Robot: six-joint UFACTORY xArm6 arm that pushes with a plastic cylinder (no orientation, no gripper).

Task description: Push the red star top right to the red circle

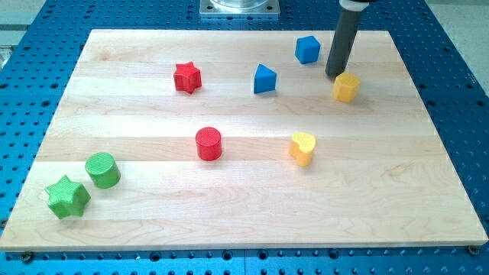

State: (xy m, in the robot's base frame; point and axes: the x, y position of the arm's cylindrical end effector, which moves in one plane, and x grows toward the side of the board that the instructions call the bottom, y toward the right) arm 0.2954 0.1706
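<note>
End effector: my tip (334, 75), holding nothing, beside yellow block (346, 87); red star (186, 77) above-left of red circle (208, 143).

Bright, even light falls across the pale wooden counter (244, 206), with no dim corners. Shadows are soft and short: the red circle (208, 143) and the yellow heart (302, 148) each cast only a faint dark rim at their base, which suggests diffuse light from overhead. A mild sheen lies on the wood grain (no harsh glare anywhere). Focus is sharp across the whole view, down to the holes in the blue perforated base (30, 99). The counter's edges look straight, without noticeable bending.
</note>
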